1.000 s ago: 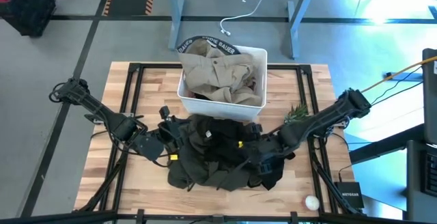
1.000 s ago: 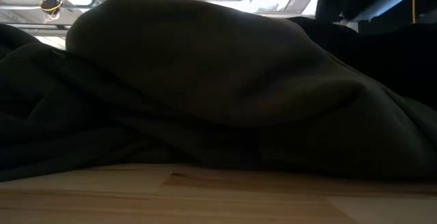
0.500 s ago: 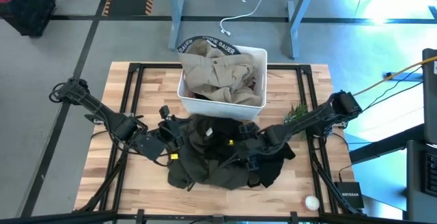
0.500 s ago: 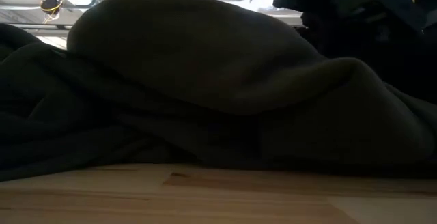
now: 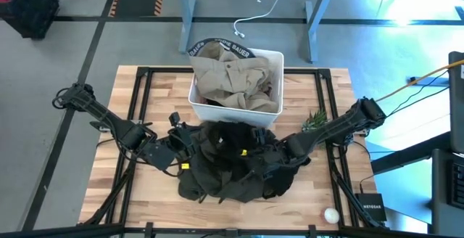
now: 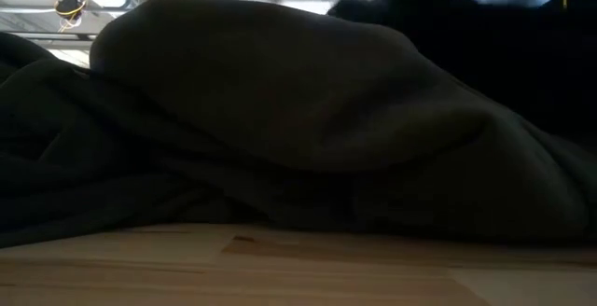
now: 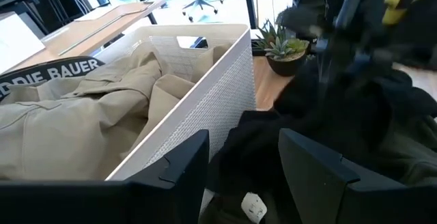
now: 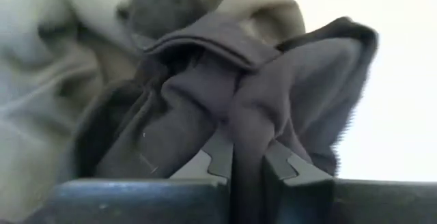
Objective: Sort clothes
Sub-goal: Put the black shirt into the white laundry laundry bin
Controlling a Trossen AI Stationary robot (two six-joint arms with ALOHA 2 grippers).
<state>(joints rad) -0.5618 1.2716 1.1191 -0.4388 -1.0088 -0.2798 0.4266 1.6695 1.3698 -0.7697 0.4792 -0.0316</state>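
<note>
A pile of dark clothes [image 5: 232, 165], black on top and olive-grey below, lies on the wooden table in front of the white bin [image 5: 217, 107]. It fills the low view as an olive-grey mound [image 6: 280, 110]. A khaki garment [image 5: 232, 75] fills the bin, and its black lettered waistband [image 5: 217, 46] hangs over the far rim. My right gripper [image 8: 247, 156] is at the pile's right part [image 5: 255, 154], shut on dark cloth. My left gripper [image 7: 239, 166] stands open at the pile's left edge [image 5: 183, 149], with black cloth [image 7: 328, 115] in and beyond its gap. I cannot tell if it touches the cloth. My right gripper pinches a bunched fold of a dark garment [image 8: 247, 125] between its two fingers [image 8: 213, 157]. Several layers are gathered in the gap, and the cloth stands up in creases beyond the fingertips. The rest of the garment lies on the pile.
A small potted plant [image 5: 315, 120] stands to the right of the bin. A white ball [image 5: 331, 214] and a black box [image 5: 371, 207] sit at the table's near right corner. Black frame rails [image 5: 141, 93] run along the table's edges.
My right gripper has moved toward the table's left edge into the pile and shut on a fold of dark cloth. The pile's right side has been drawn in toward the middle. The rest of the pile has stayed put.
</note>
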